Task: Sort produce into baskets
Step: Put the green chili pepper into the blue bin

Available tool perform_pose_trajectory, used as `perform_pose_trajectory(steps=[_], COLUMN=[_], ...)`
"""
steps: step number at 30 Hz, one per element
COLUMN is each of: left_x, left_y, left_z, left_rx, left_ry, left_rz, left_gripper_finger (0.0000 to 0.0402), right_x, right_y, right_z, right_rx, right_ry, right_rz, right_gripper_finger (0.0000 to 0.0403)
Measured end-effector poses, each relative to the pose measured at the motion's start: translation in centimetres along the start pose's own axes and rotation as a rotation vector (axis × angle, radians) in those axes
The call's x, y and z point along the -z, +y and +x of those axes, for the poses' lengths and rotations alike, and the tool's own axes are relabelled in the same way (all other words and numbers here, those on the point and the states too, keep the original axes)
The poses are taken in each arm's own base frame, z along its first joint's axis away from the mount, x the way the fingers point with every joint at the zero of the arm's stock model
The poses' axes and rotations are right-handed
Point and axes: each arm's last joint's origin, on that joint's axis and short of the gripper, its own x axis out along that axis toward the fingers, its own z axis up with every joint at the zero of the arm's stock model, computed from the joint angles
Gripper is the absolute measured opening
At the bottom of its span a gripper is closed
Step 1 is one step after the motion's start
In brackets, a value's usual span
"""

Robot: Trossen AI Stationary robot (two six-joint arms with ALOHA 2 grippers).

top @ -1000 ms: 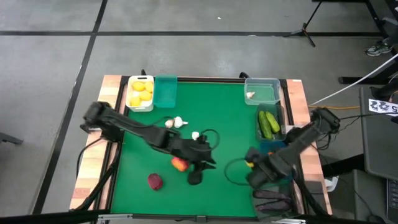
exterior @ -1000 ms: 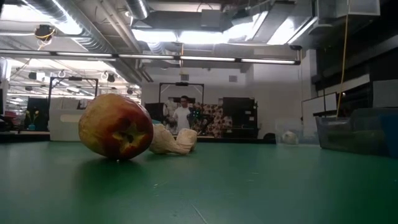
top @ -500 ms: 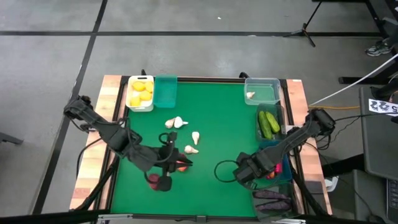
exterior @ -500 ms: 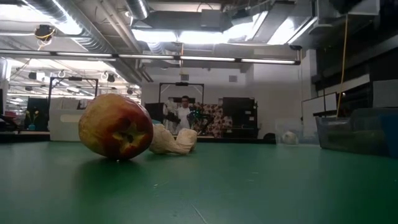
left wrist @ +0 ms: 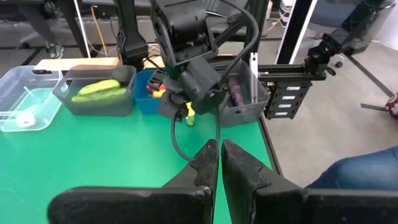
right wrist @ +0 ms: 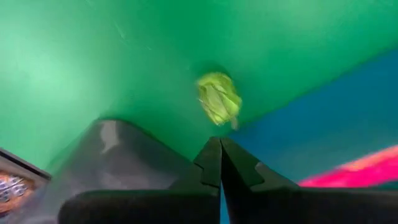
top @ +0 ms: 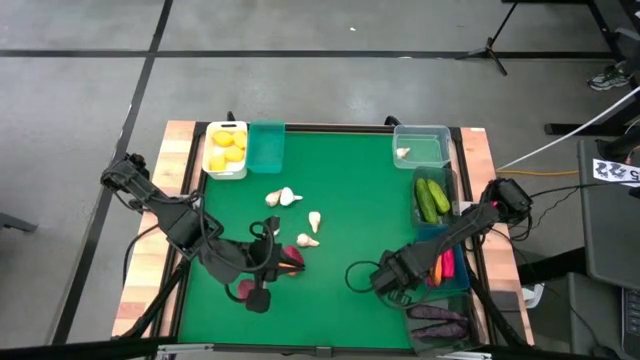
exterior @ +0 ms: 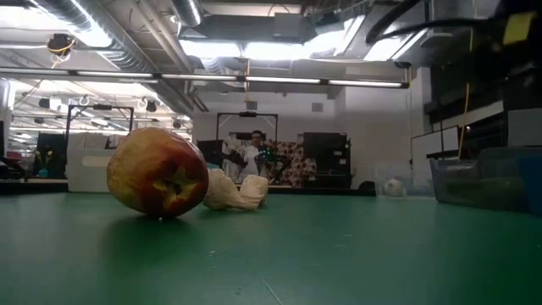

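On the green mat lie a red apple [top: 293, 256] [exterior: 157, 171], loose garlic bulbs [top: 285, 197] [top: 311, 230] and a dark red piece [top: 243, 289]. Lemons fill the white basket [top: 226, 166]; beside it stands the teal basket [top: 266, 146]. My left gripper [top: 283, 264] [left wrist: 219, 154] is shut and holds nothing, high above the apple. My right gripper [top: 388, 284] [right wrist: 219, 163] is shut, points down and stands over the mat beside the blue basket [top: 449, 283]. A small yellow-green piece [right wrist: 218, 98] lies just beyond its fingertips.
Along the right edge stand a clear basket [top: 421, 131] with one garlic bulb, a dark basket [top: 449, 190] with cucumbers, the blue basket with red and orange pieces, and a grey basket [top: 440, 337] with eggplants. The mat's middle is bare.
My left arm has drawn back from the table's middle toward its left edge and risen, stopping above the apple and uncovering a garlic bulb. My right gripper has sunk and shifted left off the blue basket, tipping further downward. The apple and garlic have stayed put.
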Motion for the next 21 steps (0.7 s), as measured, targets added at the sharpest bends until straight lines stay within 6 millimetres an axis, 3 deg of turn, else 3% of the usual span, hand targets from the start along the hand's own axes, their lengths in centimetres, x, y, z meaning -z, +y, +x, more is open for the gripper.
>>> perform_pose_trajectory(steps=[21], left_x=[0.4], left_y=[0.2], left_z=[0.0], left_rx=[-0.027], left_ry=[0.033], left_rz=[0.015], left_gripper_finger=[0.0017], right_x=[-0.7], right_y=[-0.8], right_z=[3.6], right_rx=[-0.087], right_ry=[0.037], right_rz=[0.015], right_gripper_finger=[0.0000])
